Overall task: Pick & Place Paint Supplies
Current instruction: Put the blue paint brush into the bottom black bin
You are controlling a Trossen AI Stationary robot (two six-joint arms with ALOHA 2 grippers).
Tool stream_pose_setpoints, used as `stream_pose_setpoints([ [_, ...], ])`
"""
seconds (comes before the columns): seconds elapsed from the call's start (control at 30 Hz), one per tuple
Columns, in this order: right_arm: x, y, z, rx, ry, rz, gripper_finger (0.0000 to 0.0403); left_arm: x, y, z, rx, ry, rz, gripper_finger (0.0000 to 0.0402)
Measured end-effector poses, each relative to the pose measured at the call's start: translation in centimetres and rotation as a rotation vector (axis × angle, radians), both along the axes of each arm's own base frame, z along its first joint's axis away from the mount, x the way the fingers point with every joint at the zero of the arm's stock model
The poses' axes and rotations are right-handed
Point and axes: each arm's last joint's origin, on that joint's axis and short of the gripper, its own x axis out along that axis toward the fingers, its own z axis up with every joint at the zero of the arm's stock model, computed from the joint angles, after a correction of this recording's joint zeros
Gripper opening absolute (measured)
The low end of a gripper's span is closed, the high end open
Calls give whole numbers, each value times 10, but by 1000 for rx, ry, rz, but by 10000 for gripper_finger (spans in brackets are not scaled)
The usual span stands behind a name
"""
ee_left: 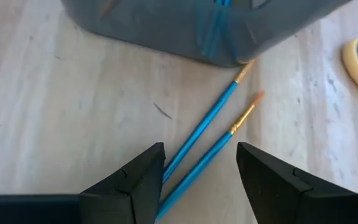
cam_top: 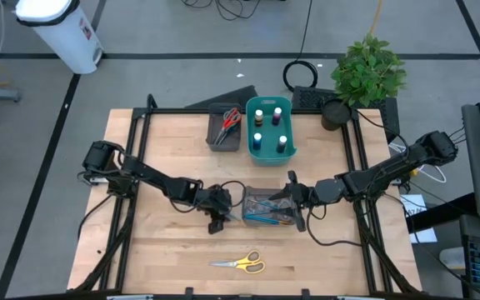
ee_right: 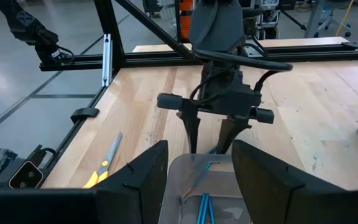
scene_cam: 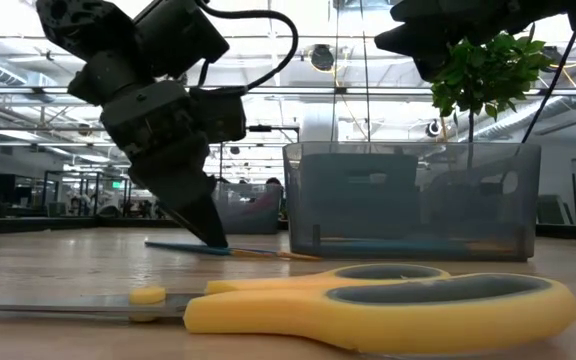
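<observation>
Two thin blue brushes point(ee_left: 207, 121) with orange tips lie side by side on the wooden table, their tips by a translucent grey container point(scene_cam: 413, 200) that holds more blue brushes point(ee_right: 202, 208). My left gripper point(ee_left: 197, 162) points steeply down, open, with one finger on either side of the brushes' handles and its fingertips at table height point(scene_cam: 211, 235). My right gripper point(ee_right: 199, 149) hovers open above the container's right end point(cam_top: 294, 208), nearly level, holding nothing. Yellow-handled scissors point(cam_top: 242, 263) lie flat near the table's front edge. My left gripper comes at the two brushes from above with its fingers across the handles. One fingertip point(ee_left: 157, 158) stands right beside the nearer handle point(ee_left: 176, 163). I cannot tell whether it touches that handle. Both brushes lie flat on the table.
A teal bin point(cam_top: 250, 125) with small paint bottles stands at the far middle. Beside it is a dark grey tray point(cam_top: 215, 137) with red scissors. A potted plant point(cam_top: 369, 71) stands at the far right corner. Bare wood lies to the left and right.
</observation>
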Motion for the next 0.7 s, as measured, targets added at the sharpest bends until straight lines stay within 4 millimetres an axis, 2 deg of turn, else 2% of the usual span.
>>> stream_pose_setpoints([
  [0.2, 0, 0, 0, -2, 0, 1, 171, 0, -2, 0, -26, 7, 7, 209],
  [0.47, 0, 0, 0, -2, 0, 1, 171, -2, -4, -2, 143, -60, -234, 209],
  [0.7, 0, 0, 0, -2, 0, 1, 171, -3, -8, 4, 187, -108, -307, 209],
])
